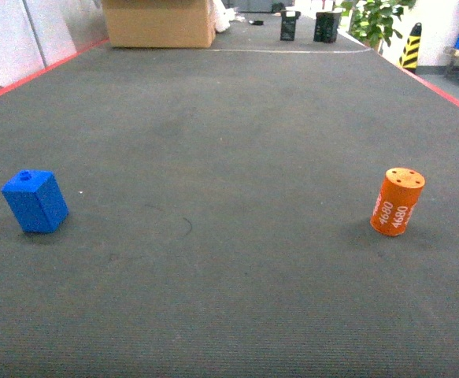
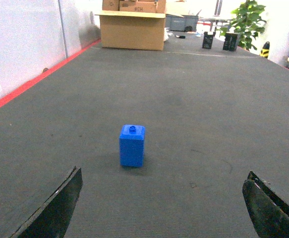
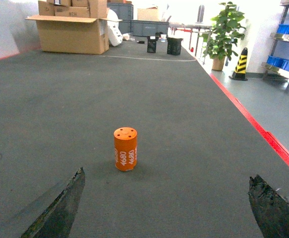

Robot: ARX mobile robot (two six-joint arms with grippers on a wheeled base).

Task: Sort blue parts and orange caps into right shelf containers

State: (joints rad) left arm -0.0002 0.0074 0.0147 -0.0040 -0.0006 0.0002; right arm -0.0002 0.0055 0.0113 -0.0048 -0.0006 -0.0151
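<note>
A blue part (image 1: 35, 202) with one stud on top stands on the dark grey mat at the left. An orange cap (image 1: 397, 201) marked "4680" stands upright at the right. Neither gripper shows in the head view. In the left wrist view my left gripper (image 2: 164, 171) is open, and the blue part (image 2: 132, 145) stands ahead of its fingers, a little left of centre. In the right wrist view my right gripper (image 3: 166, 173) is open, with the orange cap (image 3: 126, 148) ahead and left of centre. A metal shelf (image 3: 278, 72) with blue containers (image 3: 284, 63) stands far off at the right.
A red stripe (image 3: 263, 134) marks the mat's right edge, and another red stripe (image 2: 30, 84) marks its left edge. A cardboard box (image 1: 158, 22), two black objects (image 1: 316, 25), a potted plant (image 3: 223, 29) and a yellow-black bollard (image 3: 241, 63) stand at the far end.
</note>
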